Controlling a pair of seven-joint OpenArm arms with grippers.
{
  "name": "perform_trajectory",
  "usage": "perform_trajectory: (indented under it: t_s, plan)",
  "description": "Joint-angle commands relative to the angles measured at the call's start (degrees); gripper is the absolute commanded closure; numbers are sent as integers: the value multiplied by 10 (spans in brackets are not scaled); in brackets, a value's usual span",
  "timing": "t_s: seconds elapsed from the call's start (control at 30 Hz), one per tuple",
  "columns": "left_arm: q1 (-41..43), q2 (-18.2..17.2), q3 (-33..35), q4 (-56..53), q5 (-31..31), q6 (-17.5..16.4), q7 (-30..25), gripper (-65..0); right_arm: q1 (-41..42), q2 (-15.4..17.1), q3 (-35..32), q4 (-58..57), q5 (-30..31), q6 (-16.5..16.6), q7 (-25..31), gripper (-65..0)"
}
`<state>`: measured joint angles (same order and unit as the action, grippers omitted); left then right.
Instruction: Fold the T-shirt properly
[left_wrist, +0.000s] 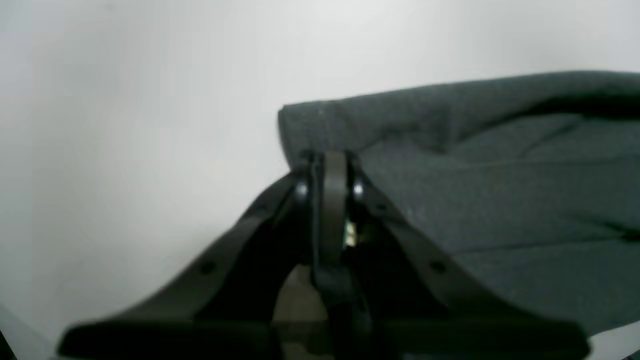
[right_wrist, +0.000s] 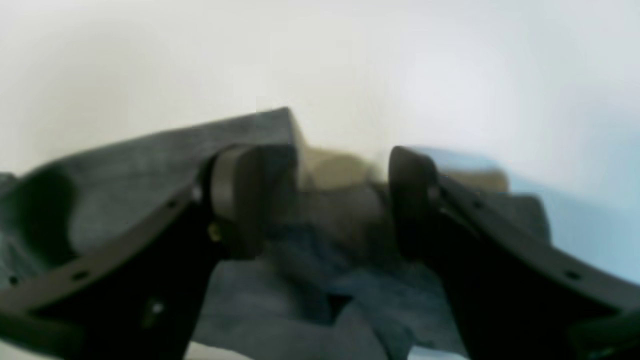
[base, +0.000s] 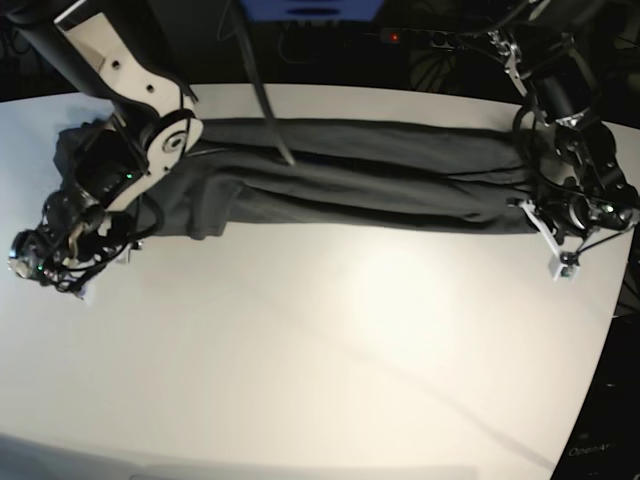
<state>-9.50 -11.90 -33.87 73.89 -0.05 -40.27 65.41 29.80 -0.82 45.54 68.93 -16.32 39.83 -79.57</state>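
The base view looks steeply down on the whole white desk (base: 330, 340); both wrist views sit close behind their tools, sharing the dark grey cloth T-shirt (base: 380, 170).

**No readable writing in any view**

Nothing legible appeared in the three views. The T-shirt (base: 350, 175) was plain dark grey cloth with no print or label showing. The table (base: 320, 350) was bare white, with no marking. In the base view's lower right corner, faint pale marks that might have been lettering sat on a dark surface (base: 598, 450), too small and dim to read.
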Motion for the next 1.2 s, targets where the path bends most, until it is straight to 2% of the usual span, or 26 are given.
perform_trajectory:
  t_s: [0.0, 0.23, 0.3, 0.4, 0.63, 0.7, 0.97, 1.17]
  plan:
    - [1, -4, 1, 0, 18, 3, 22, -22, 18, 4, -1, 7, 4, 2, -4, -393]
    - [0, -4, 1, 0, 18, 3, 22, -22, 17, -3, 0, 6, 4, 2, -4, -383]
    - [0, -4, 1, 0, 18, 3, 22, -22, 17, -7, 0, 6, 4, 2, -4, -357]
    - [0, -4, 1, 0, 18, 3, 22, -22, 17, -15, -1, 6, 4, 2, -4, -270]
    - [1, -4, 1, 0, 18, 3, 22, -22, 17, -33, -5, 6, 4, 2, -4, -6]
    - [1, -4, 1, 0, 18, 3, 22, -22, 18, -34, -9, 6, 4, 2, -4, -4]
    - [0, -4, 1, -3, 18, 3, 19, -22, 15, -17, -100, 9, 1, 2, -4, -7]
    - [0, -4, 1, -4, 18, 3, 17, -22, -2, 9, -116, 19, 1, 2, -4, -7]
